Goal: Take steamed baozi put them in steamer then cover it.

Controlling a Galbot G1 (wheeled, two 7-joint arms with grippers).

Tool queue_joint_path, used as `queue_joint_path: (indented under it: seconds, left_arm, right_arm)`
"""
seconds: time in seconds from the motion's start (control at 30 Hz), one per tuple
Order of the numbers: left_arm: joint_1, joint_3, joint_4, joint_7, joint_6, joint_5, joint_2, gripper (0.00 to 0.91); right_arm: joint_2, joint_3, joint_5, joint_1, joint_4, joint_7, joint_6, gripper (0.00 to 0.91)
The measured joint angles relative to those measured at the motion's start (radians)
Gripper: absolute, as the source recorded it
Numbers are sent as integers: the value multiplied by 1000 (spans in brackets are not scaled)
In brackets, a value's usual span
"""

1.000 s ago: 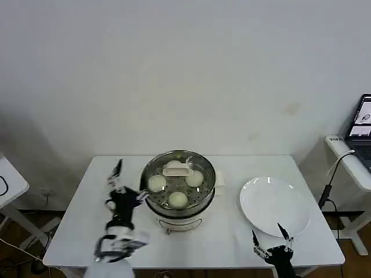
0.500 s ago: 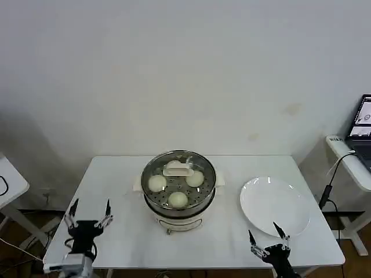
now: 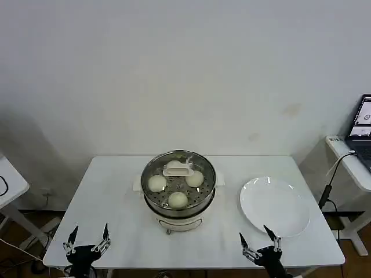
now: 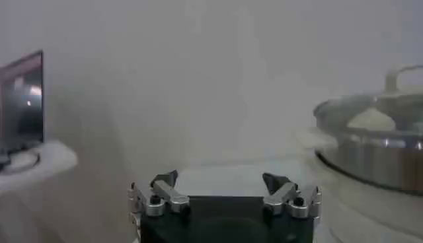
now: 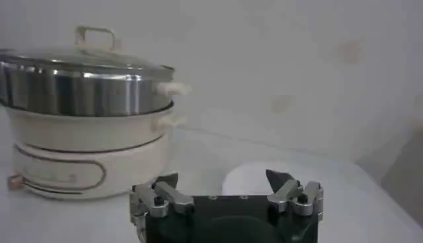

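A: We start with the left gripper (image 3: 88,238). It is well above the near left corner of the table (image 3: 116,191), its two fingers spread apart with nothing between them. In the left wrist view the same gripper (image 4: 223,185) is empty too.

B: And the right gripper (image 3: 258,239)? We see it at the near edge on the right, fingers also apart and empty, just before the near rim of the plate (image 3: 275,205). The right wrist view shows this gripper (image 5: 225,185) open in the same way.

A: The steamer (image 3: 178,191) stands in the middle of the table, between both grippers and farther from us, well apart from each. It is upright on its white base.

B: The lid (image 3: 178,171) lies flat on top of it, and its white handle (image 3: 179,169) has its long axis from left to right in the head view.

A: Under the glass we count three baozi (image 3: 157,183): one on the left, one on the right, one in the near part. They sit dome up. A fourth we cannot tell; the handle hides that place.
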Motion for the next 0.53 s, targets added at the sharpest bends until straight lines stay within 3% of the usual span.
queue_joint_path:
  seconds: [0.53]
  left_arm:
    - [46, -1, 10, 5, -6, -16, 4, 907]
  right_arm:
    - [-53, -76, 66, -7, 16, 76, -15, 907]
